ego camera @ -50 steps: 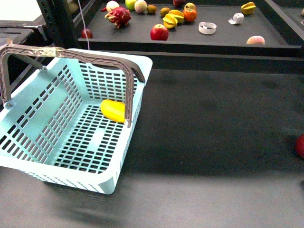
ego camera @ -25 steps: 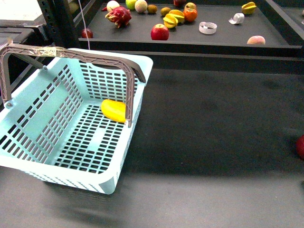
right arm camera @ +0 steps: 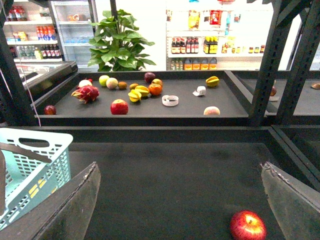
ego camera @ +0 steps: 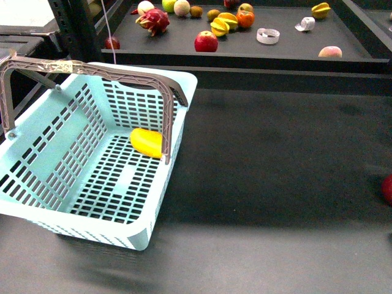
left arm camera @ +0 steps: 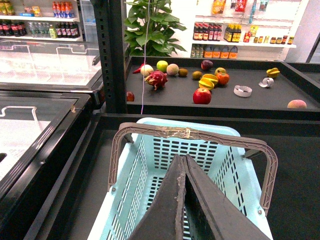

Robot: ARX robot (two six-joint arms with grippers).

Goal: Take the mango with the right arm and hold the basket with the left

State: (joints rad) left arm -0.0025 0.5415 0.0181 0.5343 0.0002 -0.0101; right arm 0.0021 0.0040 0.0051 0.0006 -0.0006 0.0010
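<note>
The yellow mango (ego camera: 146,142) lies on the floor of the pale turquoise basket (ego camera: 61,153), against its right wall and under the grey-brown handle (ego camera: 166,116). No arm shows in the front view. In the left wrist view my left gripper (left arm camera: 182,158) is shut with nothing between its fingers. It hovers over the open basket (left arm camera: 145,175), just in front of the taped handle (left arm camera: 185,133), and its fingers hide the mango. My right gripper (right arm camera: 180,166) is wide open above bare black surface. The basket's corner (right arm camera: 30,160) is far off to one side.
A red apple (right arm camera: 247,226) lies on the black surface near my right gripper's finger (right arm camera: 292,200) and shows at the edge of the front view (ego camera: 387,188). The back shelf holds a dragon fruit (ego camera: 153,21), another red apple (ego camera: 206,41), starfruit (ego camera: 223,23), a tape roll (ego camera: 267,35) and other fruit.
</note>
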